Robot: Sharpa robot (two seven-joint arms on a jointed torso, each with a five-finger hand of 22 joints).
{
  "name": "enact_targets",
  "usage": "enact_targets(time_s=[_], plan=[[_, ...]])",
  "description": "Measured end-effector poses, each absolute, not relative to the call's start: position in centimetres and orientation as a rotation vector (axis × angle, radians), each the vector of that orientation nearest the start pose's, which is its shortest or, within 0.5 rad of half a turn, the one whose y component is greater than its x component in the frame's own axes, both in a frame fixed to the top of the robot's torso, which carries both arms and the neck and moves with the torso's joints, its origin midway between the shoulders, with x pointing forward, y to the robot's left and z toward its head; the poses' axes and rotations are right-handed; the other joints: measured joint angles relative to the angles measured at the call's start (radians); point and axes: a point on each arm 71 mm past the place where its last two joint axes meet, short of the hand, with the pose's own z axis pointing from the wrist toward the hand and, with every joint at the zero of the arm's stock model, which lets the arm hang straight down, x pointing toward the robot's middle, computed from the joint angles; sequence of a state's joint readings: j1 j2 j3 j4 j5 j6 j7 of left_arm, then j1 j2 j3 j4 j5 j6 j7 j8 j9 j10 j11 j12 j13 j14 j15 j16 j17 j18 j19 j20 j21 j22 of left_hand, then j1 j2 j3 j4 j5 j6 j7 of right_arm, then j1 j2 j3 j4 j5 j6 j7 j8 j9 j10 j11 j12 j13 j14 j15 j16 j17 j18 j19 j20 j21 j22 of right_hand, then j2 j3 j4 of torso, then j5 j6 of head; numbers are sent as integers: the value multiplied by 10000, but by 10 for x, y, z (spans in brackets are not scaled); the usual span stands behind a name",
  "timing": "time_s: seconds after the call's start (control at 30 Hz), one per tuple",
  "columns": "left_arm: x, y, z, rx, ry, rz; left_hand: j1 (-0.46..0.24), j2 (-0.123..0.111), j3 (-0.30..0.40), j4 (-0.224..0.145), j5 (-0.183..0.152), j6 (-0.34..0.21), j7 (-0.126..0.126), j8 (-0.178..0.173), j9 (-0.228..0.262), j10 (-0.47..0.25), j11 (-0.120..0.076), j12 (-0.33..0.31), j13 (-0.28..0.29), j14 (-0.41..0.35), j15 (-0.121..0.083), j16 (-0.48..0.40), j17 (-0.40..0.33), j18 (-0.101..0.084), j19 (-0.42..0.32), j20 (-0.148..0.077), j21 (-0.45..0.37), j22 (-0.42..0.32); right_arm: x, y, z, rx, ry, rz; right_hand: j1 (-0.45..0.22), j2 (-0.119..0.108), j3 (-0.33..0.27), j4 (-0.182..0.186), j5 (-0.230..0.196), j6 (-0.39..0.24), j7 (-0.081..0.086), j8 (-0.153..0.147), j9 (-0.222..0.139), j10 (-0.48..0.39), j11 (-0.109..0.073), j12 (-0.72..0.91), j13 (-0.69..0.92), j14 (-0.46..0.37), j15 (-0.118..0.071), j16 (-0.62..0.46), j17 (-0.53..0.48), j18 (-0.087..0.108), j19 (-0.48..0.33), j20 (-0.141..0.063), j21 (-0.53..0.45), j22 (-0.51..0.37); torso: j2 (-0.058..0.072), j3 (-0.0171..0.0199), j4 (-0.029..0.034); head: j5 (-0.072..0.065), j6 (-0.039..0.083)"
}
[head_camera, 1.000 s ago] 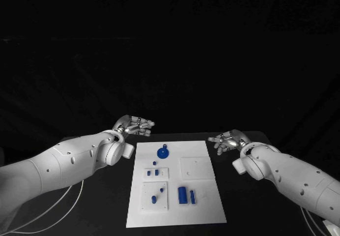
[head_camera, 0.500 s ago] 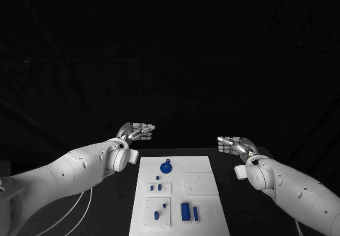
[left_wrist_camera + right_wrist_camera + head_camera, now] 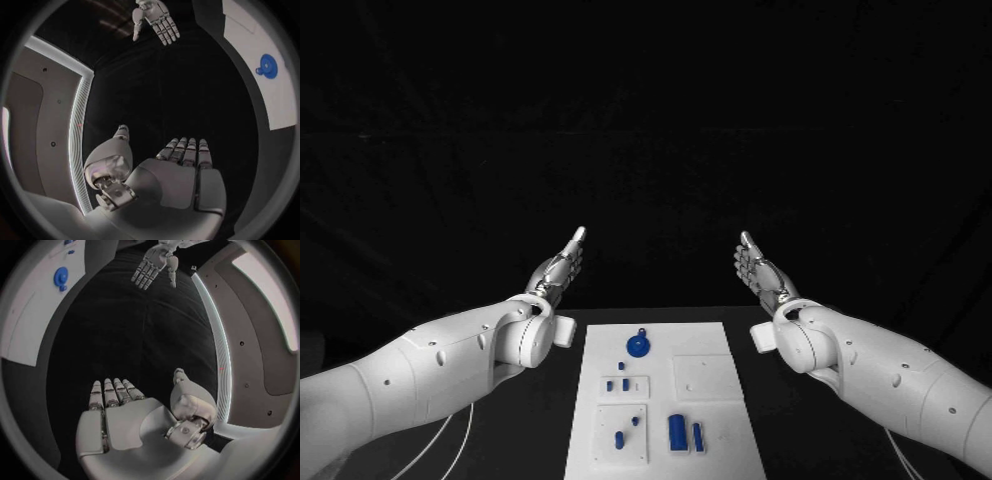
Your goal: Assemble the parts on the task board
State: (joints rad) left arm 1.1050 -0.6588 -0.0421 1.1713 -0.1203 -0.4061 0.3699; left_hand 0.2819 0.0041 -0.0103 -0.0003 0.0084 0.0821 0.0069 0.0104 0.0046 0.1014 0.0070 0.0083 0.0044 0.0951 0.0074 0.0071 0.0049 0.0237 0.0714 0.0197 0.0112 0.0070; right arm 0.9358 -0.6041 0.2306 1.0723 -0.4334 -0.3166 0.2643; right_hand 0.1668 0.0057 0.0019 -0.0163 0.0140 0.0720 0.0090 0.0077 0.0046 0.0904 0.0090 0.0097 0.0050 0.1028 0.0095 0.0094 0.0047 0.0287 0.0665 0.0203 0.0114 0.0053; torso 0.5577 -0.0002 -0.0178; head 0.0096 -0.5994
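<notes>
Head view: both hands hovering, holding nothing.
Left hand (image 3: 557, 268) and right hand (image 3: 759, 268) are stretching fingers flat beyond the task board (image 3: 664, 440) with blue parts (image 3: 638, 346).

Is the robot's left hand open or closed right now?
Open. The left hand holds nothing; its fingers stretch out straight, raised beyond the task board.

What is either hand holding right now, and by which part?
Nothing is held. The left hand and right hand are both raised beyond the task board with fingers extended; the blue parts lie on the board.
</notes>
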Motion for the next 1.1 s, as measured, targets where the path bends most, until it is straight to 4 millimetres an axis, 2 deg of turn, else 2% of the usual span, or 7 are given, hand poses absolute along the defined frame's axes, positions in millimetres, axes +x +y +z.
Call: enact_targets(time_s=[0.13,0.2,0.37,0.4,0.43,0.67,1.1], plan=[[508,212,-245,-11432,13901,-12625,-1345,-18,4,-4,0,-391,-33,-37,-16,-489,-32,0,-10,-459,-36,-1,-18,-14,-309,-115,-40,-29,521,-215,-253,10362,14304,12505,-807,-29,-15,41,-24,-349,-39,0,-18,-437,-43,-38,-21,-498,-43,-40,-13,-1,-296,-128,-42,-17,-84,0,105,-76,-4],[497,204,-242,-11562,13737,-12795,-1791,-26,54,1,-31,-509,-59,-37,-24,-634,-46,-31,-17,-601,-43,-1,-25,-12,-446,-147,-40,-36,511,-208,-247,10449,14111,12703,-1062,-37,-16,72,-70,-448,-80,0,-24,-565,-74,-38,-26,-661,-58,-40,-19,-144,-401,-130,-42,-23,-104,0,136,-88,-5],[476,193,-233,-11829,13299,-12893,-2357,-28,54,1,-37,-626,-71,-37,-30,-807,-56,-37,-28,-736,-72,-1,-26,-11,-533,-162,-40,-51,487,-194,-235,10836,13665,12986,-1603,-67,-14,95,-71,-680,-92,-42,-33,-867,-90,-38,-37,-978,-95,-40,-32,-149,-613,-202,-79,-38,-126,0,168,-95,-5],[473,192,-232,-11869,13222,-12885,-2538,-32,54,1,-37,-696,-70,-37,-32,-893,-61,-37,-29,-820,-72,-1,-31,-37,-597,-179,-58,-53,484,-192,-233,10932,13576,12996,-1613,-57,-14,95,-71,-682,-94,-42,-34,-867,-91,-38,-39,-979,-94,-40,-34,-148,-613,-202,-79,-39,-128,0,169,-96,-6],[470,191,-230,-11919,13122,-12858,-2733,-34,54,1,-37,-770,-71,-37,-34,-962,-69,-37,-31,-901,-82,-1,-36,-166,-663,-184,-77,-55,479,-190,-232,11063,13464,12988,-1613,-57,-14,95,-71,-682,-94,-42,-36,-867,-90,-38,-40,-980,-93,-40,-35,-149,-613,-202,-79,-42,-129,0,173,-96,-6],[462,190,-227,-12118,12686,-12568,-2750,-38,54,1,-37,-770,-71,-37,-38,-962,-69,-37,-35,-916,-74,-1,-40,-164,-677,-198,-77,-61,463,-188,-227,11746,12911,12686,-1612,-57,-14,95,-70,-682,-94,-42,-38,-867,-91,-38,-41,-981,-91,-40,-39,-149,-613,-202,-79,-44,-133,1,176,-96,-6],[462,193,-226,-12212,12410,-12289,-2747,-36,54,1,-37,-769,-71,-36,-35,-961,-69,-37,-33,-916,-73,-1,-39,-164,-676,-197,-77,-61,462,-192,-226,12165,12411,12279,-1613,-57,-14,95,-105,-682,-94,-41,-37,-866,-90,-37,-40,-981,-90,-39,-37,-147,-612,-202,-79,-42,-135,3,178,-96,-6]])
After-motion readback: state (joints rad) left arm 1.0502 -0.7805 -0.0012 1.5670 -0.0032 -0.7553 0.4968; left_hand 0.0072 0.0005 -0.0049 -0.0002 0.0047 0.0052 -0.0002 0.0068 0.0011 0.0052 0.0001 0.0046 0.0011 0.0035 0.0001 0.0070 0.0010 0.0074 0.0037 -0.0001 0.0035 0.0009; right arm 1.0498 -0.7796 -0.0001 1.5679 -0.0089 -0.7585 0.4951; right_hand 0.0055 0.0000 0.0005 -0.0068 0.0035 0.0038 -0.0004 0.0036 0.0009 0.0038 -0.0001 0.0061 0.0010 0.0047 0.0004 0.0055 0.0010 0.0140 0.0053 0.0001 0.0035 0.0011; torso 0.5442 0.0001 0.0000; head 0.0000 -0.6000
